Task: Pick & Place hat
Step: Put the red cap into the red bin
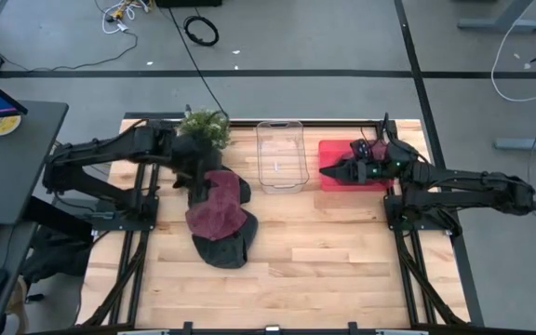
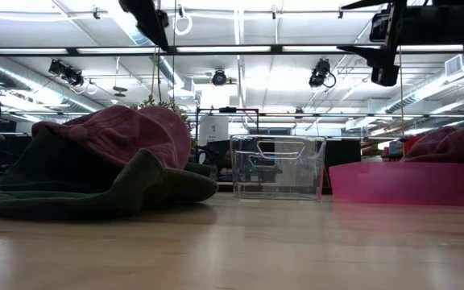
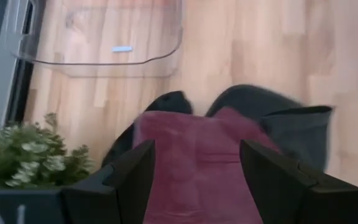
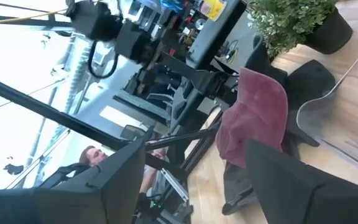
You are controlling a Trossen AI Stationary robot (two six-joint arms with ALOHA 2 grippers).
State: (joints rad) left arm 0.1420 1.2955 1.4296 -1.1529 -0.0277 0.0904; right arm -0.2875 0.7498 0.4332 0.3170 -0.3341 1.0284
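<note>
The wooden table (image 1: pixel 333 251) carries everything, and the clear plastic bin (image 1: pixel 280 154) standing at its far middle edge serves as the landmark. To the left of the bin, nearer the front of the table, lies a pile of hats: a maroon hat (image 1: pixel 214 207) draped over a dark grey-green hat (image 1: pixel 223 247), with another dark hat (image 1: pixel 238 191) showing beneath its bin-side edge. In the low view the maroon hat (image 2: pixel 119 129) sits on top of the dark one (image 2: pixel 79 189), both resting on the tabletop. To the right of the bin, just beside it, lies a pink tray (image 1: pixel 335 149), and the low view shows another maroon hat (image 2: pixel 449 145) inside it.

A small green potted plant (image 1: pixel 203 126) stands left of the bin at the far edge.

The left gripper (image 1: pixel 194 177) hangs over the hat pile, left of the bin; the left wrist view shows its fingers (image 3: pixel 135 177) spread apart with the maroon hat (image 3: pixel 194 155) seen between them, nothing clasped. The right gripper (image 1: pixel 328 171) hovers over the pink tray, right of the bin, its jaws parted and empty in the right wrist view. In that view a person (image 4: pixel 82 165) shows in the room beyond the table.
</note>
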